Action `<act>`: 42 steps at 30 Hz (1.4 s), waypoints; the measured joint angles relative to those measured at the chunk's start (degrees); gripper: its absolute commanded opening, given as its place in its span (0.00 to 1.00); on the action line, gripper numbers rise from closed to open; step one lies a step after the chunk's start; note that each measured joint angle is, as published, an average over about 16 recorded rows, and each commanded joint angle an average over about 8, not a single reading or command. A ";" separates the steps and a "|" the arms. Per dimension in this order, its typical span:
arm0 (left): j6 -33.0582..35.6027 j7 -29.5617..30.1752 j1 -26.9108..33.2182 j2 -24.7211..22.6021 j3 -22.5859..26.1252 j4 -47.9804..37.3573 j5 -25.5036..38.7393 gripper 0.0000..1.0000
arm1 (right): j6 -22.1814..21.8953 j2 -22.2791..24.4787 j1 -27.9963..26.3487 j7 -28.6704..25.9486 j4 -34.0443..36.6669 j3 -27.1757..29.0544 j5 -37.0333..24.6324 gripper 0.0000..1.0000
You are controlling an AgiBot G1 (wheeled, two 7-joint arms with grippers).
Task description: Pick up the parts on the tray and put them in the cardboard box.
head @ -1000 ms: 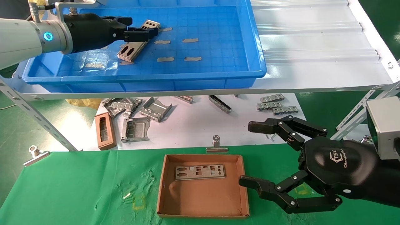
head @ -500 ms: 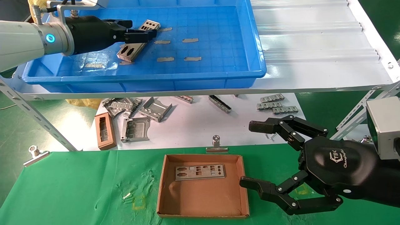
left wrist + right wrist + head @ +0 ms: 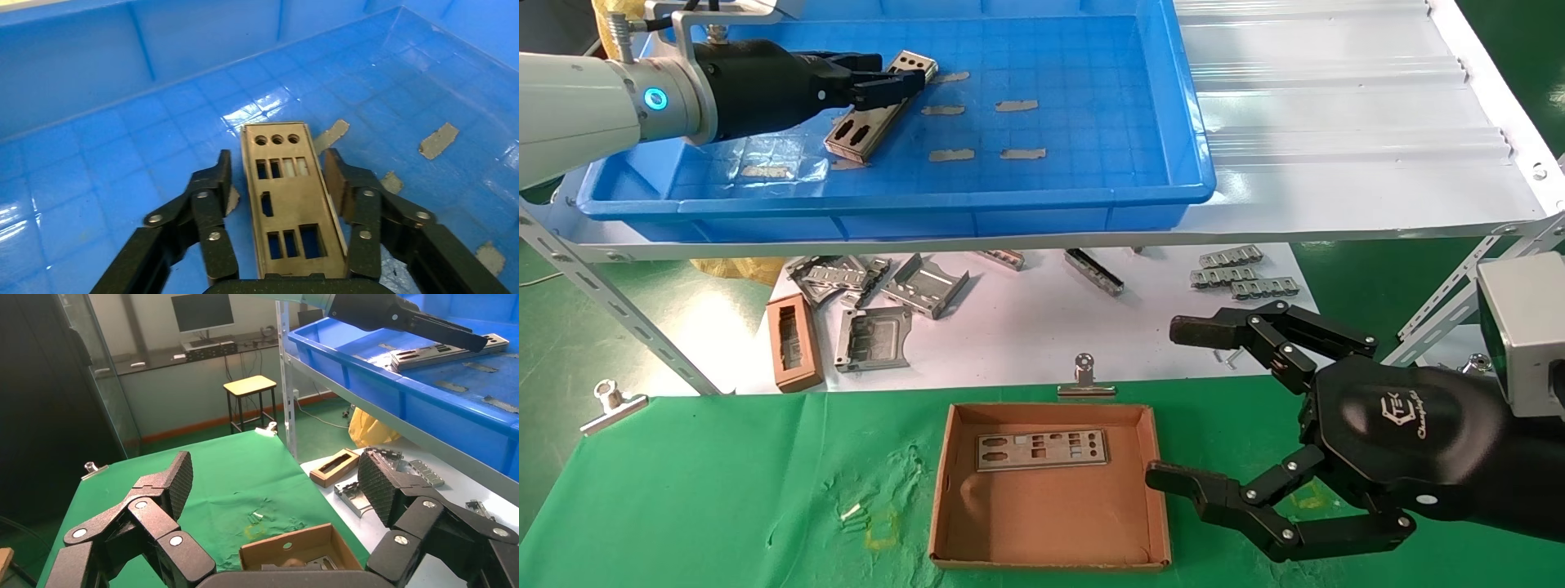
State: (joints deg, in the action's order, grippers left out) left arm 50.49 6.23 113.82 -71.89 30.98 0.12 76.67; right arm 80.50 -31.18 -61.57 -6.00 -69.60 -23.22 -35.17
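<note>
While the left gripper (image 3: 278, 180) straddles the stack of plates inside the tray (image 3: 1091, 163), fingers spread and touching nothing, it's mid-pick; next up, squeeze and lift; right gripper (image 3: 1181, 404) idles wide open beside the cardboard box (image 3: 1050, 523).

The tray (image 3: 1042, 200) sits on a raised shelf (image 3: 1344, 139) at the back, a stack of plates lying on its floor toward the left, between the left gripper's (image 3: 278, 177) spread fingers (image 3: 214, 184). Below the shelf, loose brackets (image 3: 878, 306) and a small narrow box (image 3: 794, 343) lie on the counter (image 3: 1026, 335). Nearer, at centre, the cardboard box (image 3: 1050, 555) holds another plate (image 3: 1042, 450) against its far wall; the right gripper (image 3: 1185, 404) hangs just right of it
</note>
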 measured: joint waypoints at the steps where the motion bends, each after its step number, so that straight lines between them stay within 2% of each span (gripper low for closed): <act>1: 0.10 -0.04 0.00 0.02 -0.01 0.02 -0.01 0.00 | 0.00 0.00 0.00 0.00 0.00 0.00 0.00 1.00; 22: 1.85 -1.76 1.22 0.81 -0.35 0.77 -0.49 0.00 | 0.00 0.00 0.00 0.00 0.00 0.00 0.00 1.00; 30: 2.81 -1.98 1.70 1.05 -0.63 0.70 -0.89 0.04 | 0.00 0.00 0.00 0.00 0.00 0.00 0.00 1.00; 35: 5.23 -2.14 2.05 1.68 -1.00 0.92 -1.43 0.00 | 0.00 0.00 0.00 0.00 0.00 0.00 0.00 1.00; 42: 12.44 -2.41 2.78 3.26 -1.61 1.61 -2.40 0.00 | 0.00 0.00 0.00 0.00 0.00 0.00 0.00 1.00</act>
State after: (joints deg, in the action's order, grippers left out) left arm 62.94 3.82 116.60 -68.64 29.37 1.73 74.27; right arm 80.50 -31.18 -61.57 -6.00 -69.60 -23.22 -35.17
